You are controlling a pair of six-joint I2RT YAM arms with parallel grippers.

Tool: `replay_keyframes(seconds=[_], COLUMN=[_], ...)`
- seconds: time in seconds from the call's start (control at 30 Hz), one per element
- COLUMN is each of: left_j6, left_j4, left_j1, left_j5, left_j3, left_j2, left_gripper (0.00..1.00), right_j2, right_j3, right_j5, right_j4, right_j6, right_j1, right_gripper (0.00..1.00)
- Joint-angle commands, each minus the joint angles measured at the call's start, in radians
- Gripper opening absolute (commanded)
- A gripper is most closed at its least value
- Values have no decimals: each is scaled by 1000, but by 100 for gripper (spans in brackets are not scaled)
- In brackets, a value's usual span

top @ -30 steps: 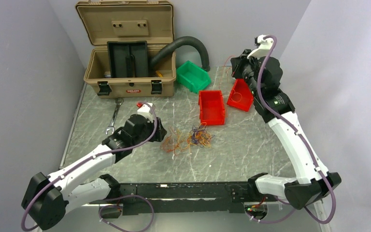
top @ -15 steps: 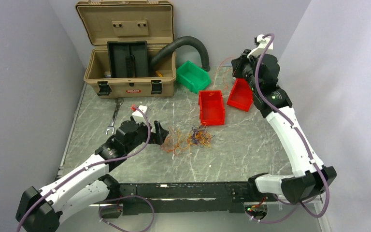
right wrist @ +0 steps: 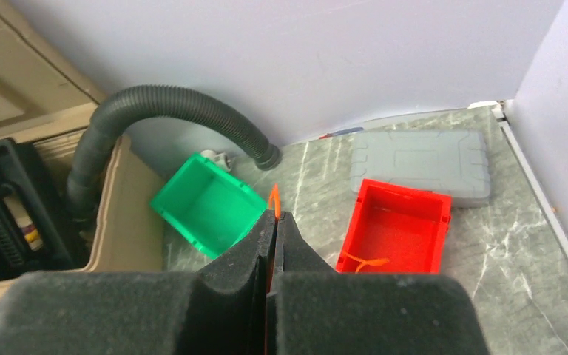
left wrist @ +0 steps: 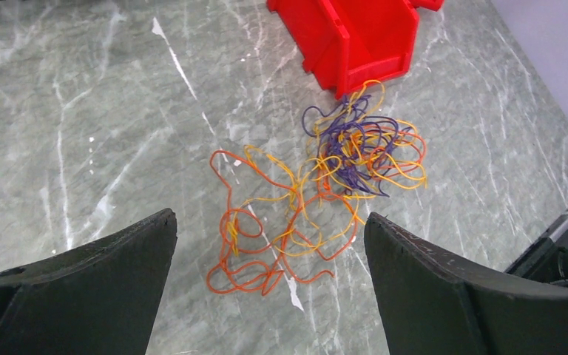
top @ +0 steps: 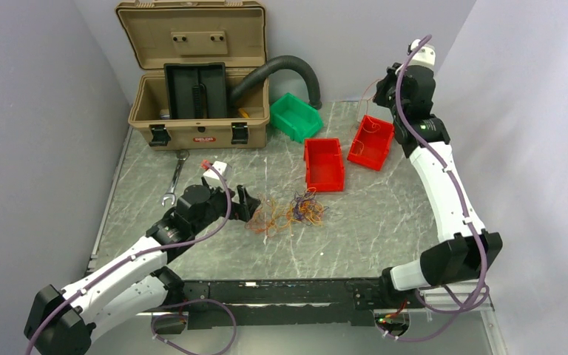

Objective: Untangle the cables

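the cables (top: 296, 211) lie as a loose tangle of orange, yellow and dark purple-blue strands on the bench (top: 370, 222), just on the near side of the central red bin (top: 324, 164). from the left wrist the dark strands (left wrist: 355, 151) bunch closest to that bin's corner, and the orange loops (left wrist: 244, 251) spread away from it. the left end effector (top: 245, 203) sits low over the bench to the near-left of the bin, jaws spread wide — the tangle shows between its two fingers (left wrist: 81, 288) and nothing is held. the right end effector (right wrist: 274, 222) hangs high, beyond and to the right of the central red bin, its jaws pressed together on a single orange cable (right wrist: 274, 201) whose tip pokes out above the pads (right wrist: 237, 266). a second red bin (top: 371, 142) stands just right of the central one, with what looks like an orange strand (right wrist: 362, 262) lying inside it — too thin to be sure. a green bin (top: 296, 116) sits behind and left of the central red bin.
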Motion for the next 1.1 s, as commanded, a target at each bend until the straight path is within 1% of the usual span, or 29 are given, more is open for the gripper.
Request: replay_keyframes(seconds=[0.0,0.13,0.3,0.5,0.67,0.9,1.07], left_j6=[27,19,20,22,21,24,22], left_j4=[97,110,115,117,118,106,107], left_j1=[-6,-7,-6,-6,-7,-7,-8], left_j5=[84,123,131,129,128,130,135], left_j3=[-4,0,3,21,20,32,34], left_j2=[13,40,52,74,77,83,86], left_gripper=[99,99,99,99,99,99,99], right_j2=[52,88,123,128,131,147,154], right_j3=[61,88,170,272,334,363,328], right_j5=[24,16,-38,-96,-111,-118,-127], right_j4=[22,21,2,-13,-29,-36,-26], right_j6=[13,22,30,36,37,42,48], right_j1=[-39,-94,-143,-155,-154,-199,-213], right_gripper=[0,0,0,0,0,0,0])
